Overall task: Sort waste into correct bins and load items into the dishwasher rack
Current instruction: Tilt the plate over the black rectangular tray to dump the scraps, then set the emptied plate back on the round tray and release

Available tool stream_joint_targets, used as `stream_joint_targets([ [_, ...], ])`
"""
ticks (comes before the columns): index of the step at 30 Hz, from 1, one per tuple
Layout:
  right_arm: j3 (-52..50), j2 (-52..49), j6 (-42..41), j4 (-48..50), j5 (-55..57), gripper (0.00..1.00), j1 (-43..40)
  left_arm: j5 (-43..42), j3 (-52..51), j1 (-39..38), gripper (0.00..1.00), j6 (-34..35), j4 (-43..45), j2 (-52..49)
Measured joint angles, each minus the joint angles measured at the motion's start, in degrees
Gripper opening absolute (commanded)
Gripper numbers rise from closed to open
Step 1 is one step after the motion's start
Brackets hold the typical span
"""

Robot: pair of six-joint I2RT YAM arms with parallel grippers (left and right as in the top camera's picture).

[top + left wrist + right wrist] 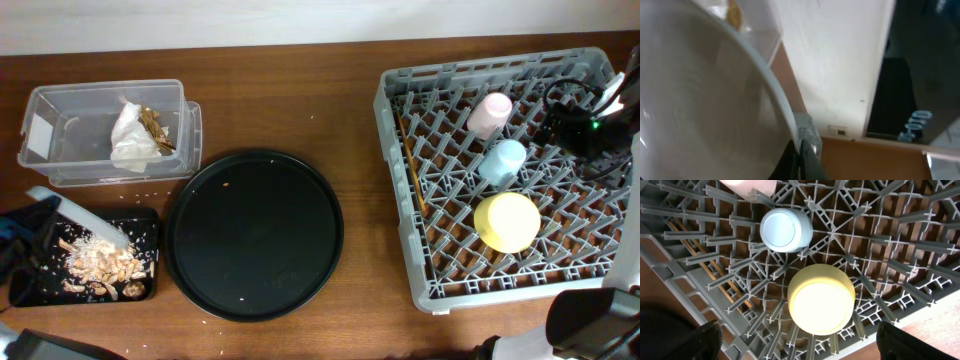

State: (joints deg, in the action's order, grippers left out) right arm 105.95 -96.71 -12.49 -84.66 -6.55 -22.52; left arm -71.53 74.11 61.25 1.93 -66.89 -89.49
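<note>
Overhead, we saw the plate (95, 228) tilted above the shallow black tray (146, 224) of food scraps (100, 262), the napkin (130, 140) in the clear tub (70, 105), and the pink cup (490, 113), blue cup (502, 162), yellow bowl (508, 221) and chopsticks (410, 175) in the rack (570, 250). Left wrist: the left claw (802, 150) was clamped on the plate's rim. Right wrist: the right claw (797, 327) hung wide open, empty, above the yellow bowl.

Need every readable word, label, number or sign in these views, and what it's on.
White label on the clear tub: too small to read.
Blue marking on a dark panel, left wrist view: blurred, possibly digits, not readable.
Small tag low on the white wall: too small to read.
Right wrist view: no text.
</note>
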Motion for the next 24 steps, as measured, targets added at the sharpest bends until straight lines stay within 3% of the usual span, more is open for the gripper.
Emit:
stream_joint_targets([
  [2, 0.0, 0.0, 0.0, 0.0, 0.0, 0.98, 0.0, -0.7, 0.0, 0.0, 0.01, -1.5, -0.2, 0.0],
  [6, 0.0, 0.0, 0.0, 0.0, 0.0, 0.99, 0.0, -2.6, -0.1, -0.4, 0.01, -6.1, -11.3, 0.0],
  [12, 0.0, 0.0, 0.0, 0.0, 0.0, 0.99, 0.0, -0.9, -0.1, -5.4, 0.01, -13.7, -21.1, 0.0],
  [15, 0.0, 0.0, -0.2, 0.0, 0.0, 0.99, 0.0, 1.2, -0.1, -12.7, 0.01, -18.8, -26.2, 0.0],
  [19, 0.0, 0.0, -0.3, 0.0, 0.0, 0.99, 0.0, 4.9, -0.1, -25.9, 0.01, -22.8, -25.0, 0.0],
  [22, 0.0, 0.0, -0.4, 0.0, 0.0, 0.99, 0.0, 8.2, -0.1, -36.6, 0.01, -22.0, -22.1, 0.0],
  [24, 0.0, 0.0, -0.4, 0.0, 0.0, 0.99, 0.0, 12.7, -0.1, -43.3, 0.01, -17.7, -16.8, 0.0],
])
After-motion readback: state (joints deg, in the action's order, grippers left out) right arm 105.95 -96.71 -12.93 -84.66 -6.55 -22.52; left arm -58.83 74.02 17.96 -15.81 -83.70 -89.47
